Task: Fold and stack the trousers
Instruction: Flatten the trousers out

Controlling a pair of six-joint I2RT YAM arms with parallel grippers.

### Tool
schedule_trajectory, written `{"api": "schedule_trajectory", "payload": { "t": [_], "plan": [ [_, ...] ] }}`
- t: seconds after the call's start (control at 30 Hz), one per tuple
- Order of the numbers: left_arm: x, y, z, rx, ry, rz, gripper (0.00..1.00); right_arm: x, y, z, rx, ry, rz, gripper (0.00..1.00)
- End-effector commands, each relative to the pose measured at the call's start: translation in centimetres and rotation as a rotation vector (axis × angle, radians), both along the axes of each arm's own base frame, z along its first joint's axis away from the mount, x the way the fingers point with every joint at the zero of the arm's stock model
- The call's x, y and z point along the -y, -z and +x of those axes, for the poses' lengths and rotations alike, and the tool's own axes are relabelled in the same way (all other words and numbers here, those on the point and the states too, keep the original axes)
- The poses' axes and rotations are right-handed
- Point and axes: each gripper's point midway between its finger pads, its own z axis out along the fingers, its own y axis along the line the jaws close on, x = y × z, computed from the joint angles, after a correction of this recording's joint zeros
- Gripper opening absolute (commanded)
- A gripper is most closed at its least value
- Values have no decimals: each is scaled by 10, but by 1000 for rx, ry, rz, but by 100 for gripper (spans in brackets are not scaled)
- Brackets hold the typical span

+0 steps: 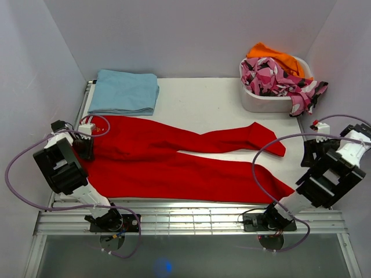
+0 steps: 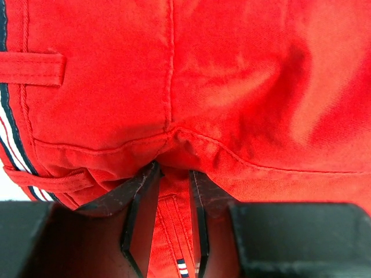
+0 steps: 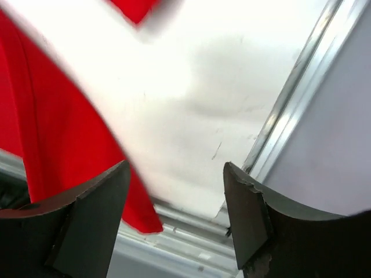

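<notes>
Left gripper (image 2: 173,174) clamps a fold of the trousers (image 1: 174,162) at the waistband, likely anchoring that end, while right gripper (image 3: 175,168) sits open, empty, near the hems.

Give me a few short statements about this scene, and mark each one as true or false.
1. The red trousers lie spread out on the table, not yet folded. True.
2. The left hand is closed on the trousers near the waist. True.
3. The right hand holds a trouser leg. False: it is open and holds nothing.
4. The light blue folded garment is in the white basket. False: it lies on the table at the far left.
5. The basket holds a pink-black-white patterned garment and an orange garment. True.
</notes>
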Motion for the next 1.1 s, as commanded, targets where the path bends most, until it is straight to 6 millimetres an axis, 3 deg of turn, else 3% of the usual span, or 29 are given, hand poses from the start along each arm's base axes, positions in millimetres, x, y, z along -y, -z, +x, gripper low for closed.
{"api": "schedule_trajectory", "payload": {
  "t": [0.0, 0.03, 0.07, 0.1, 0.13, 0.17, 0.23, 0.3, 0.33, 0.47, 0.63, 0.73, 0.77, 0.87, 0.93, 0.97, 1.0, 1.07],
  "plan": [
    [-15, 3, -14, -23, 7, 77, 39, -27, -36, 54, 311, -101, -87, 74],
    [-13, 2, -15, -24, 5, 68, 40, -34, -38, 61, 352, -124, -118, 79],
    [-10, 2, -14, -19, 6, 51, 40, -60, -35, 63, 384, -174, -125, 89],
    [-8, 1, -15, -19, 5, 44, 41, -60, -39, 79, 454, -202, -197, 91],
    [-7, 2, -16, -20, 4, 39, 41, -67, -38, 84, 486, -224, -231, 93],
    [-4, 1, -16, -14, 9, 26, 41, -88, -25, 83, 480, -268, -251, 94],
    [0, 0, -18, -14, 12, 13, 43, -99, -23, 98, 545, -307, -312, 94],
    [3, 1, -20, -15, 13, 1, 43, -115, -7, 102, 537, -333, -352, 95],
    [5, 0, -21, -18, 15, -3, 43, -116, -10, 113, 582, -332, -380, 95],
    [8, -4, -24, -8, 19, 0, 44, -123, 13, 125, 572, -364, -439, 96],
    [10, -2, -30, -17, 17, 1, 44, -110, 24, 143, 603, -369, -535, 94],
    [11, -1, -31, -21, 14, 1, 44, -104, 31, 150, 600, -377, -581, 86],
    [11, -1, -31, -21, 12, 0, 44, -99, 37, 150, 576, -374, -599, 69],
    [9, -4, -29, -18, 10, 6, 44, -91, 30, 158, 580, -354, -629, 34],
    [8, -9, -29, -9, 15, 17, 44, -91, 26, 152, 552, -353, -600, 23],
    [7, -9, -31, -10, 17, 22, 43, -86, 17, 148, 553, -335, -593, 11],
    [7, -9, -32, -11, 31, 33, 43, -85, 4, 152, 571, -331, -574, 8],
    [6, -10, -34, -1, 39, 51, 39, -74, -1, 139, 516, -307, -534, 8]
  ]
}}
